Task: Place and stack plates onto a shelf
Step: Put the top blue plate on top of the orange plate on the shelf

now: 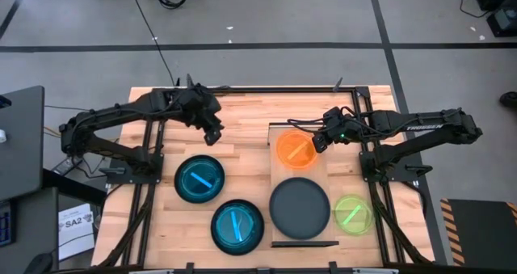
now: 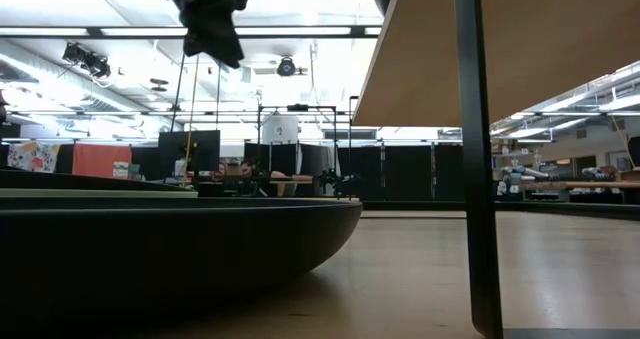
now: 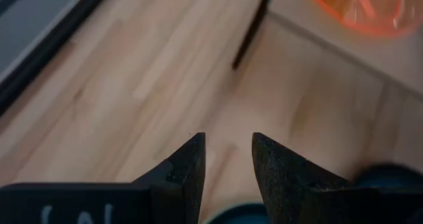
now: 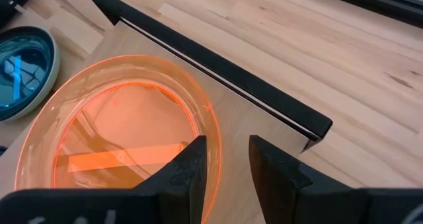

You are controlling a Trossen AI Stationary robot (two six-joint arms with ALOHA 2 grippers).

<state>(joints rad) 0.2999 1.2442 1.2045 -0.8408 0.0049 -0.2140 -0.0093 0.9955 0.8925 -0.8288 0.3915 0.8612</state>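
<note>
right tool (image 4: 225,161) parted astride orange plate (image 4: 125,135) rim on shelf (image 4: 258,128), left tool (image 3: 227,161) parted

Readable only "SA2" on a white paper sheet (image 1: 74,223) on the floor beside the table's (image 1: 242,116) front-left corner, plus faint, unreadable pale lettering along the right arm (image 1: 424,128).

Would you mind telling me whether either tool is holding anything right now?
Neither. The right tool stands open astride the translucent orange plate's rim; the left tool is open, empty.
</note>
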